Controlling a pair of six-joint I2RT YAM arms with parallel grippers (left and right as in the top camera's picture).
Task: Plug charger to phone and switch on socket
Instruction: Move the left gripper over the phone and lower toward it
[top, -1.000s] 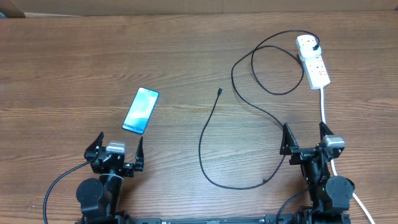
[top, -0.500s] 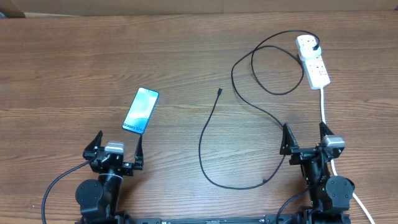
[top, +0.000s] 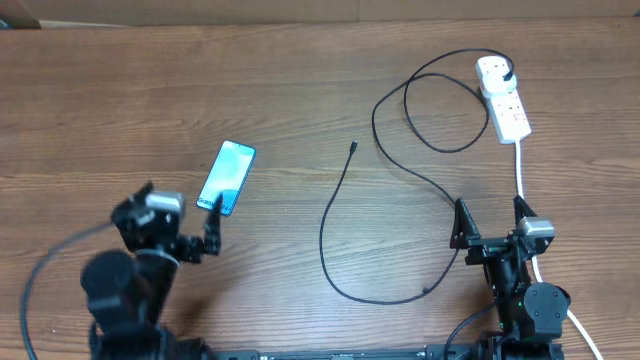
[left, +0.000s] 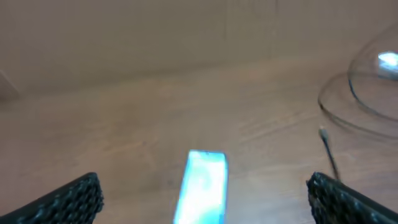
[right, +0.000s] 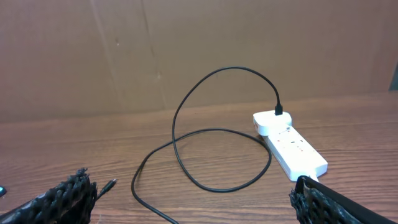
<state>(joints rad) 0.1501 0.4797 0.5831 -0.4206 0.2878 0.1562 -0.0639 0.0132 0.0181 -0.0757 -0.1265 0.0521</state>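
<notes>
- The phone (top: 227, 177) lies flat on the table (top: 100, 90), just ahead of the left jaws, which stand wide apart and empty.
- Its long axis runs away from that arm, leaning slightly right. In the left wrist view it sits centred between the jaws.
- The charger (top: 330, 215) has its loose tip (top: 353, 147) well right of the phone, and its plug is in the socket (top: 503, 100).
- The right jaws, also apart and empty, are nearer the cable.

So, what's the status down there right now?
Left gripper open by the phone; right gripper open, empty. Charger tip lies apart from phone, plug in socket. Nothing between them.
</notes>
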